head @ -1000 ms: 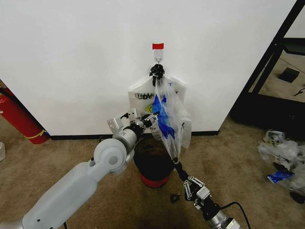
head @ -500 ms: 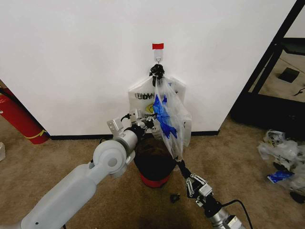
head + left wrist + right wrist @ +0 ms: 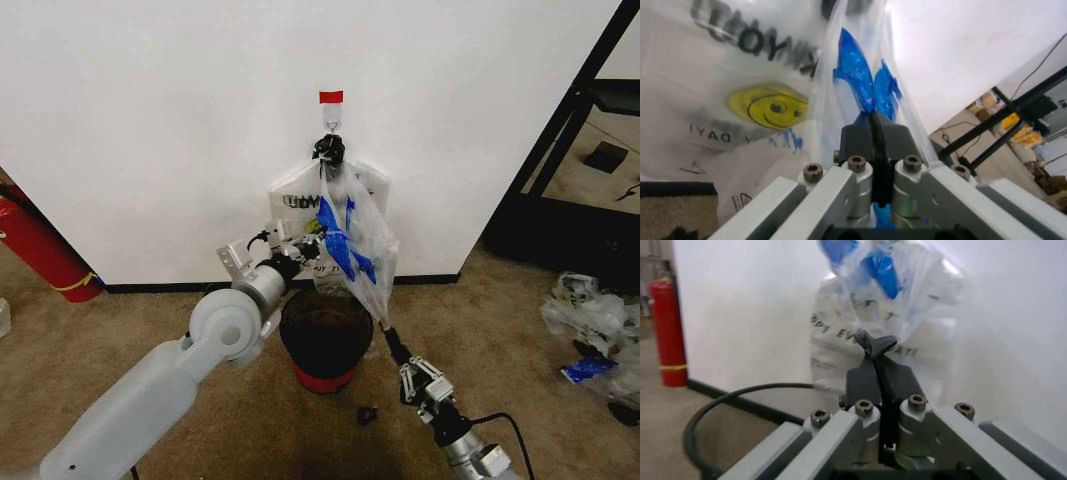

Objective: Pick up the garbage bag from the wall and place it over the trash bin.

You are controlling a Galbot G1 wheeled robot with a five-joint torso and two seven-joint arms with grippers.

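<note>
- Left wrist view: the left pincer (image 3: 871, 131) has its two dark fingers pressed together on the film of the thin clear see-through garbage bag with a blue printed patch (image 3: 863, 85), pinching it on the blue print itself.
- Right wrist view: the right pincer (image 3: 878, 351) is likewise clamped on a gathered fold of the same clear bag, whose blue patch sits at the top centre of the frame.
- In the head view, the left pincer (image 3: 303, 243) is at the centre of the frame, at the bag's left edge, with its grey arm running down to the lower left corner.
- The right pincer (image 3: 385, 326) sits lower and right of centre, gripping the bag's bottom corner, so the garbage bag (image 3: 352, 243) is drawn into a slanted sheet from the hook down towards the lower right.
- The bag's top is still hung on the small hook marked with red tape (image 3: 331, 105) on the plain white wall (image 3: 150, 120), upper centre of the frame.
- Directly behind it hangs a white opaque bag with a yellow smiley (image 3: 295, 195).
- The small round black mesh trash bin with a red base (image 3: 325, 340) stands on the brown carpet floor (image 3: 120, 320) below the bags, between the two arms.
- A red fire extinguisher (image 3: 35, 245) leans at the left edge.
</note>
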